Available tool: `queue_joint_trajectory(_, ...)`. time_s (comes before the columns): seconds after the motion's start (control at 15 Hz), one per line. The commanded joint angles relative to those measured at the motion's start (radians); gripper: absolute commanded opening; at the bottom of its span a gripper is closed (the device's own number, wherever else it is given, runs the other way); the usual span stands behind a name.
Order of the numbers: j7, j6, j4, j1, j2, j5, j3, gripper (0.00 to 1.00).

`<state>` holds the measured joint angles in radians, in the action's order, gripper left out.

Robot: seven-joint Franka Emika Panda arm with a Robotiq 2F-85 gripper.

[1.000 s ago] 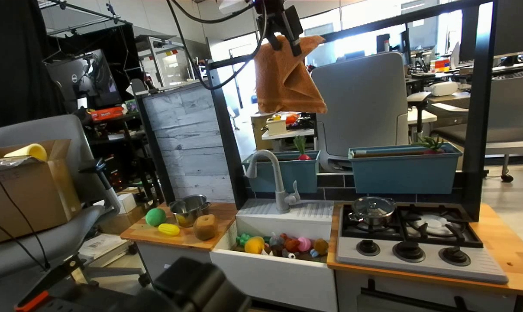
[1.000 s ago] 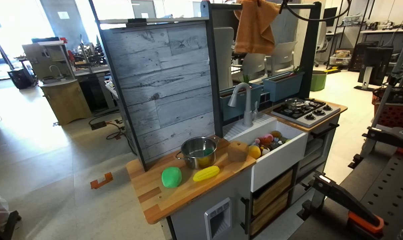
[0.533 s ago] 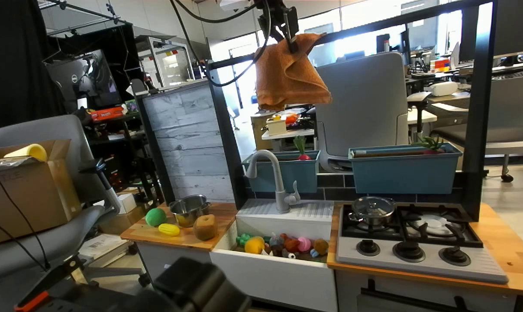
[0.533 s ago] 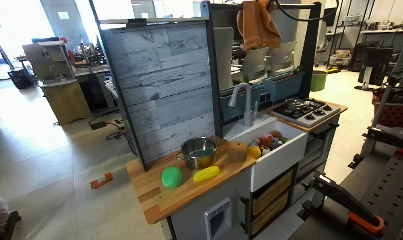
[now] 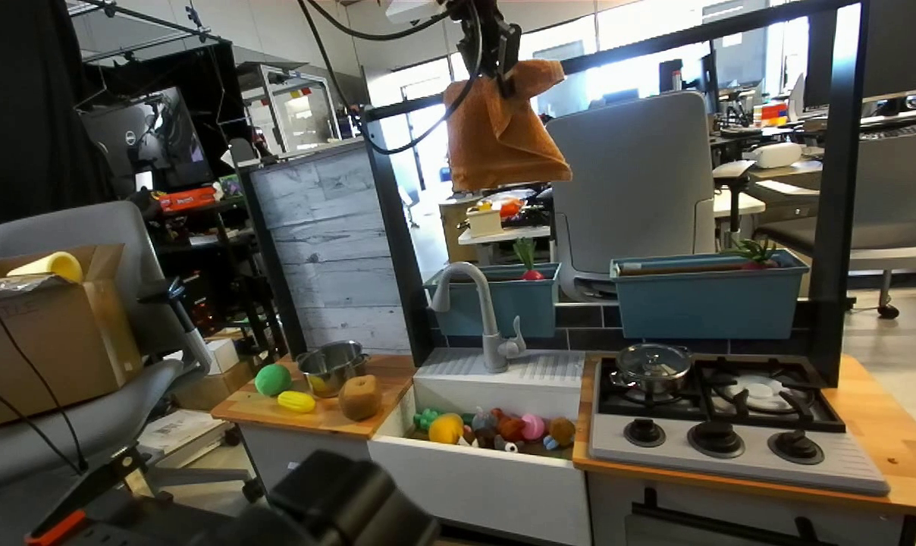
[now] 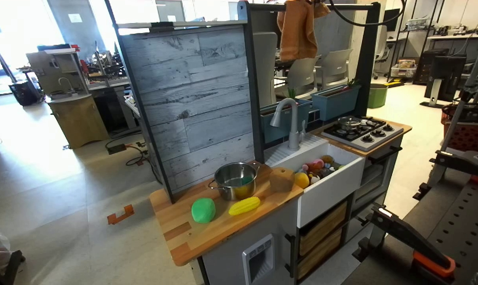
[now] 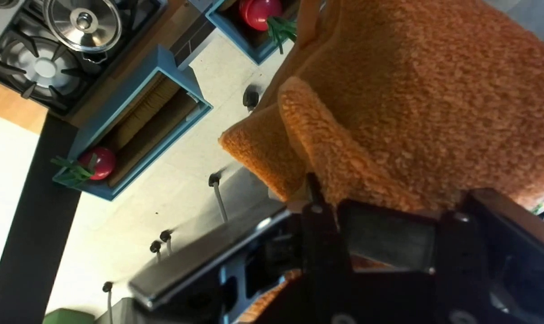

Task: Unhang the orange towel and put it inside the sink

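- Bright windows (image 5: 625, 26) and a grey office chair (image 5: 632, 189) fill the background, behind the black rail (image 5: 693, 36).
- Gripper (image 5: 506, 88): clenched on the orange towel (image 5: 500, 148), folds gathering at its tips.
- Towel: hanging high, hiding part of the rail in both exterior views; whether it rests on it, I cannot tell.
- Below, well apart: grey faucet (image 5: 492, 345), then white sink (image 5: 481, 485) holding colourful toys (image 5: 511, 430).
- Beside the sink: lidded pot (image 5: 653, 369) on the stove (image 5: 678, 446); opposite, wooden counter (image 6: 195, 239) bearing steel pot (image 6: 228, 192), yellow corn (image 6: 245, 206), green toy (image 6: 203, 210).
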<state>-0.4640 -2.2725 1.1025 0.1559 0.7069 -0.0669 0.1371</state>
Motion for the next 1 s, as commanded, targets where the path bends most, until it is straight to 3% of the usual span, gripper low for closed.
queue_joint_trajectory(0.0, 0.119, -0.088, 0.181, -0.007, -0.110, -0.027, -0.060, 0.00)
queue_joint_trajectory(0.13, 0.193, -0.111, 0.298, -0.005, -0.165, -0.029, -0.092, 0.00)
queue_joint_trajectory(0.4, 0.238, -0.106, 0.492, -0.026, -0.225, -0.024, -0.072, 0.00)
queue_joint_trajectory(0.93, 0.206, -0.093, 0.650, -0.038, -0.189, 0.032, 0.003, 0.00)
